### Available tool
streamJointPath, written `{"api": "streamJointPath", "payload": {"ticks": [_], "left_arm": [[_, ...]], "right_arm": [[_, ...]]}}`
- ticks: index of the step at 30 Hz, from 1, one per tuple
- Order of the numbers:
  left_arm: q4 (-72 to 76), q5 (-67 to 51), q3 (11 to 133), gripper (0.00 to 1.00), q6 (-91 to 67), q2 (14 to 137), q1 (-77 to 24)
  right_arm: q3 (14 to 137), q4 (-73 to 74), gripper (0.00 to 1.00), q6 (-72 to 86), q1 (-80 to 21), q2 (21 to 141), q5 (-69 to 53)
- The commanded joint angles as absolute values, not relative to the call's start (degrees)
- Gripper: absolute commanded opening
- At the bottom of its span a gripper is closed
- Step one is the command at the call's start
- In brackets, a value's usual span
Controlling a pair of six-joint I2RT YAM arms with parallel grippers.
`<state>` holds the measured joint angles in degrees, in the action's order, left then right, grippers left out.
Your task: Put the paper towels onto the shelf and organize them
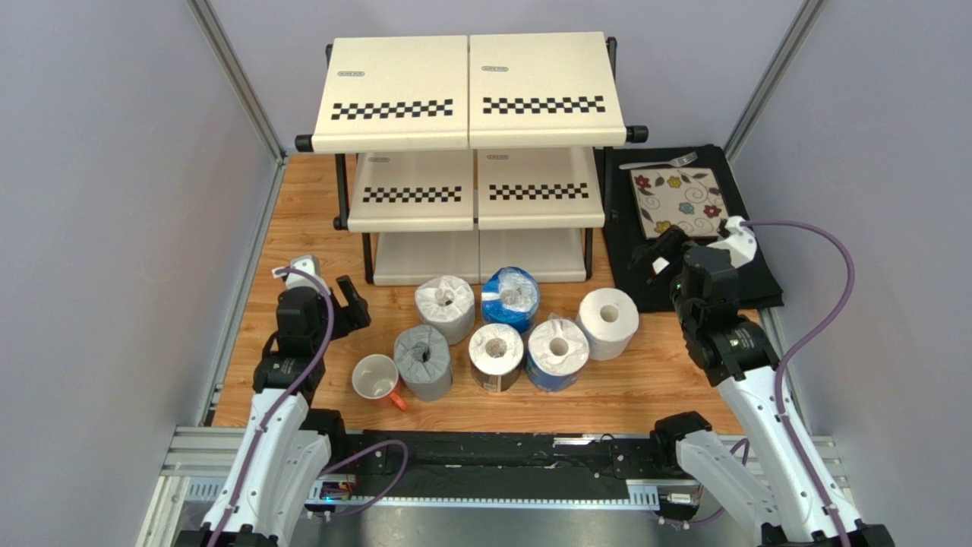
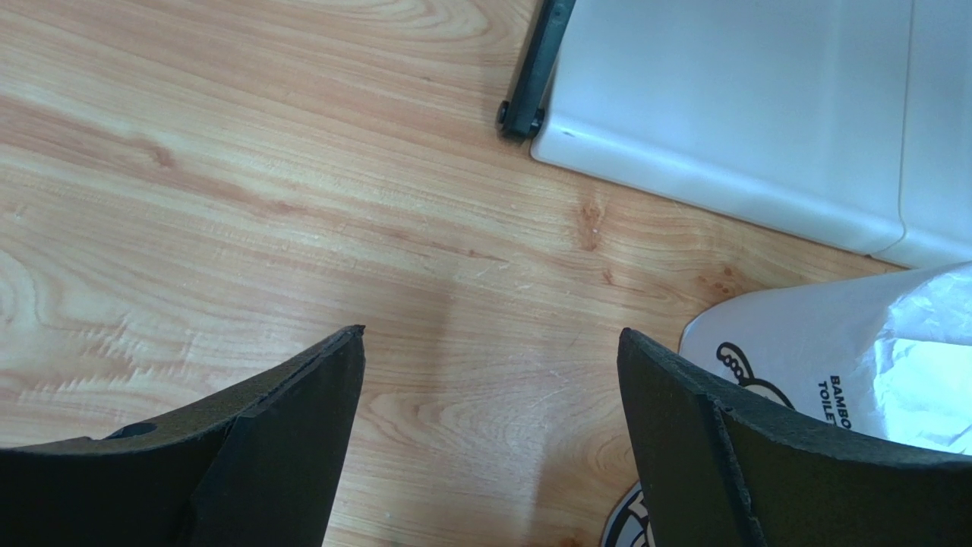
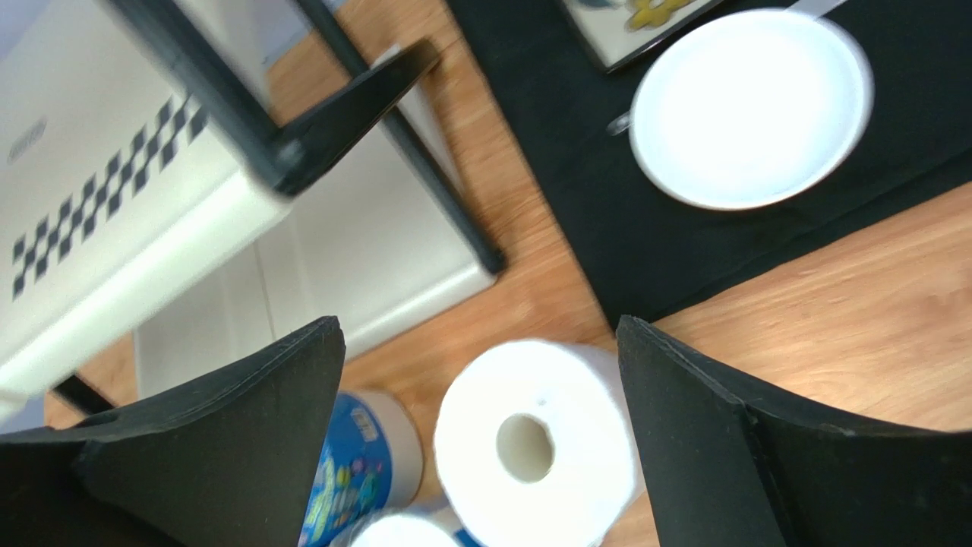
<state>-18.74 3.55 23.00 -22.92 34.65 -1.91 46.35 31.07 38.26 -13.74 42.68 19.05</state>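
Observation:
Six paper towel rolls stand upright on the wooden table in front of the shelf (image 1: 468, 91): a white wrapped one (image 1: 444, 305), a blue one (image 1: 510, 296), a plain white one (image 1: 608, 321), a grey one (image 1: 422, 359), a dark-wrapped one (image 1: 496, 356) and another blue one (image 1: 557, 351). My left gripper (image 1: 342, 299) is open and empty, left of the rolls; its wrist view (image 2: 491, 342) shows bare wood and the wrapped roll (image 2: 821, 353) at right. My right gripper (image 1: 659, 253) is open and empty, above and right of the white roll (image 3: 536, 445), which shows between its fingers (image 3: 479, 336).
A white mug with an orange handle (image 1: 377, 378) stands left of the grey roll. A black mat (image 1: 747, 274) with a floral tile (image 1: 681, 202) and a white plate (image 3: 747, 108) lies right of the shelf. Grey walls close both sides.

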Motion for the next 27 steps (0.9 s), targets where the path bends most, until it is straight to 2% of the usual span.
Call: {"api": "streamJointPath", "payload": {"ticks": [1, 5, 11, 27], "left_arm": [[-20.3, 4.4, 23.4, 0.90, -22.9, 34.4, -2.1], [-20.9, 4.7, 22.7, 0.90, -22.1, 33.8, -2.1], [-21.5, 4.7, 21.4, 0.90, -21.4, 32.8, -2.1], [-23.1, 2.5, 21.9, 0.89, -18.5, 32.9, -2.1]], "right_arm": [[49.7, 33.5, 0.93, 40.5, -24.4, 43.2, 27.5], [49.3, 33.3, 0.92, 41.1, -35.0, 44.2, 31.2], [48.9, 30.9, 0.90, 38.2, -43.9, 47.9, 32.3], [52.8, 25.6, 0.89, 33.1, -46.3, 61.1, 22.3]]}}
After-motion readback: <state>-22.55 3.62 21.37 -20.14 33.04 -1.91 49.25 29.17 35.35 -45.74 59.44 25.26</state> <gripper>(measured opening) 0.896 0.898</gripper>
